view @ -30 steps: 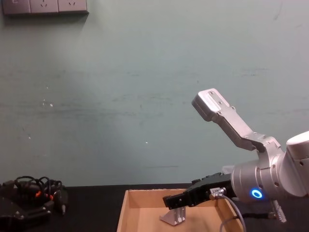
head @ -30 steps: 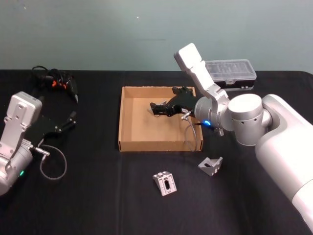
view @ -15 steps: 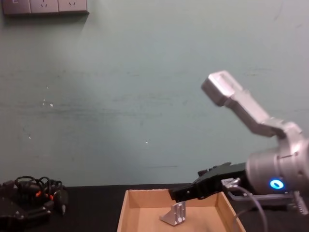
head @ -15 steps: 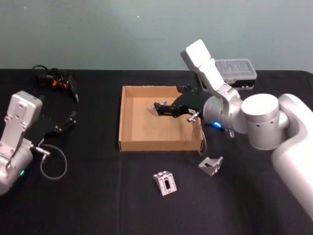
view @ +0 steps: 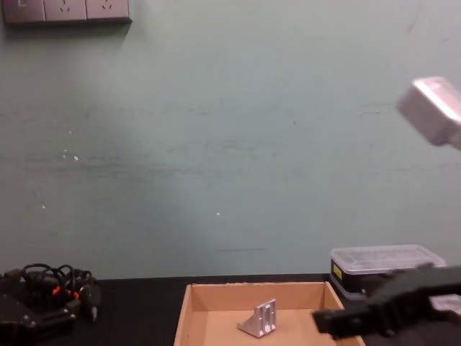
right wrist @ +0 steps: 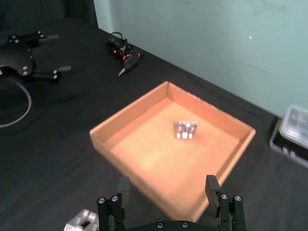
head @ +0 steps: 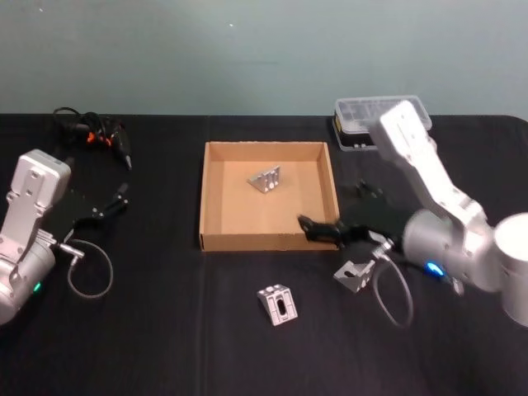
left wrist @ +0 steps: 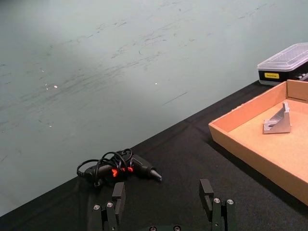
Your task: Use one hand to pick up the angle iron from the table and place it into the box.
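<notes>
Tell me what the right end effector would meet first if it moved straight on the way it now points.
Most likely the cardboard box: the open right end effector points at its near right corner. If it passes above the wall, depth being unclear, the angle iron inside comes next.

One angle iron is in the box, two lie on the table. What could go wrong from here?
The right gripper, fingers open, hangs at the front right corner of the cardboard box; a careless move could bump the wall and shift the box. The nearer angle iron lies beside the gripper's loose cable, which might snag or drag it.
</notes>
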Controlling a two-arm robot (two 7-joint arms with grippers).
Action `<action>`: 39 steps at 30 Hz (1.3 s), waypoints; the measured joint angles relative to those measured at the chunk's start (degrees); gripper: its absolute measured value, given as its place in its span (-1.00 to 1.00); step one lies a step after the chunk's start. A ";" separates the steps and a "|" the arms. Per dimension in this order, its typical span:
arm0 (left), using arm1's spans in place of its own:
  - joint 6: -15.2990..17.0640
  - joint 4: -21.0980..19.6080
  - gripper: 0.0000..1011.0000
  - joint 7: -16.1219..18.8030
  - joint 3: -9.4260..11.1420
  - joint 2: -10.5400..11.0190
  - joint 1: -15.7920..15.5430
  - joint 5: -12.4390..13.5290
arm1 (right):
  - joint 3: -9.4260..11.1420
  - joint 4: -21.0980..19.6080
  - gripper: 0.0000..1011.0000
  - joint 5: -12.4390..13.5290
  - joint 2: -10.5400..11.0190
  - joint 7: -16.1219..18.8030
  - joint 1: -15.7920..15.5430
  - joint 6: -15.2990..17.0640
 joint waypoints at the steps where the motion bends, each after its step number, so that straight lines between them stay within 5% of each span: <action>1: 0.00 0.00 1.00 0.00 0.01 0.00 0.00 0.00 | 0.55 -0.98 0.98 0.30 0.44 -0.21 -1.05 0.14; 7: 0.00 0.00 1.00 0.00 0.00 0.00 0.00 0.01 | 3.62 -6.04 0.98 2.16 2.68 -1.49 -7.01 1.35; 15: -0.01 0.00 1.00 0.00 0.00 0.00 0.00 0.00 | 4.74 -7.38 0.98 3.69 3.47 -2.65 -11.15 3.84; 39: 0.00 0.00 1.00 0.00 0.01 0.00 0.00 0.00 | 6.01 -4.66 0.98 1.43 1.32 -5.70 -13.39 5.12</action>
